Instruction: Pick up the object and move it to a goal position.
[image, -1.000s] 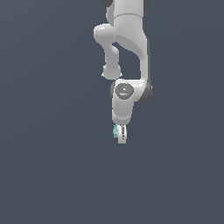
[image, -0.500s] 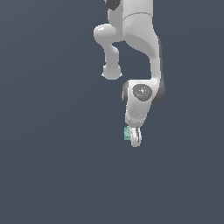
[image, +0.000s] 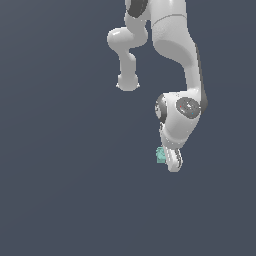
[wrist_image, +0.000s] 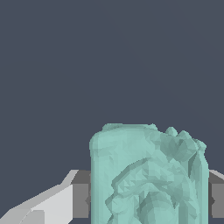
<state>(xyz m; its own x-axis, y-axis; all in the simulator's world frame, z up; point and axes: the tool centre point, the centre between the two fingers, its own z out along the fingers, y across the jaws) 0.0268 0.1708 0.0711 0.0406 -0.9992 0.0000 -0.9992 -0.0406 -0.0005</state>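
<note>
The object (image: 161, 155) is a small pale teal-green block, mostly hidden behind the white fingers in the exterior view. My gripper (image: 170, 161) hangs at the end of the white arm and is shut on it. In the wrist view the object (wrist_image: 148, 175) fills the space between the two grey pads (wrist_image: 81, 199), its surface lumpy with a rounded relief. Both sides of it touch the pads.
A flat dark grey-blue ground (image: 60, 190) fills both views. The white arm's elbow and links (image: 170, 40) rise above the gripper toward the exterior view's upper edge. No goal marker shows.
The arm has carried the gripper and the held object toward the exterior view's right and slightly lower. The grip on the object is unchanged.
</note>
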